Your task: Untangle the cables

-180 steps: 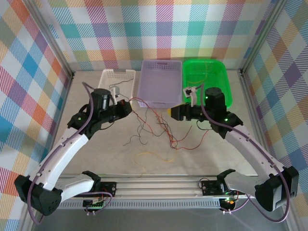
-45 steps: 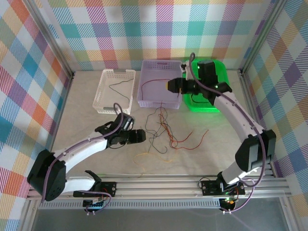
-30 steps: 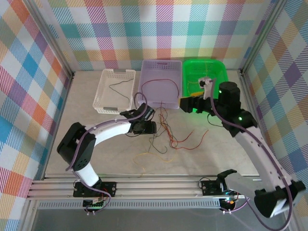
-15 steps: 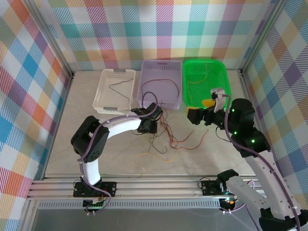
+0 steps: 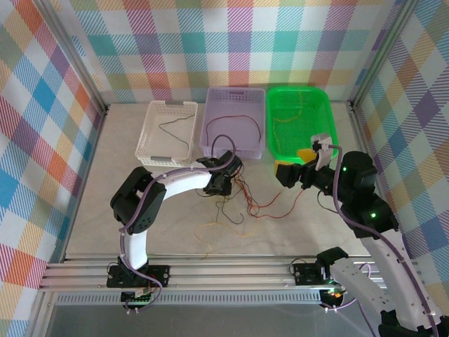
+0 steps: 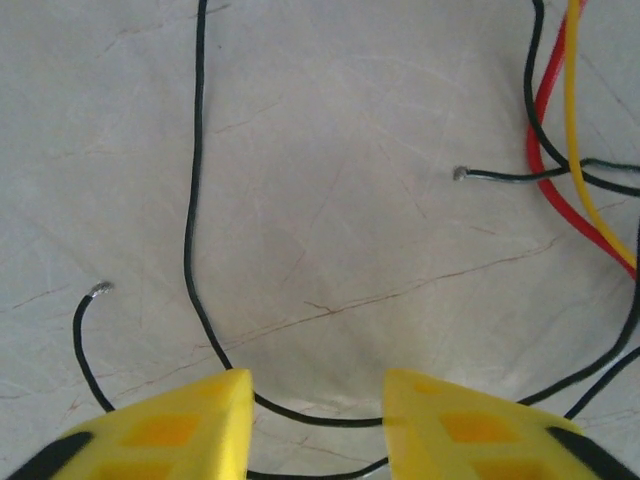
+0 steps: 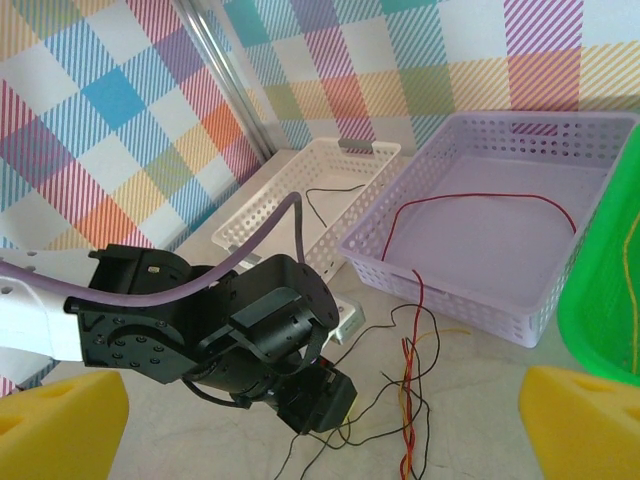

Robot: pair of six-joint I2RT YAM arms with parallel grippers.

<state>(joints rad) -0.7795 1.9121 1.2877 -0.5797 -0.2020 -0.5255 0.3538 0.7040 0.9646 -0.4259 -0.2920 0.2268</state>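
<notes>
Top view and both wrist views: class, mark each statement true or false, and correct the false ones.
1. A red wire lies in the purple basket. True.
2. The white basket holds a yellow wire. False: it holds a dark wire.
3. The right claw is open. True.
4. The left claw is shut on a red wire. False: its fingers stand apart, and a black wire crosses the gap.
5. The green tray stands left of the purple basket. False: in the top view it stands to its right.
</notes>
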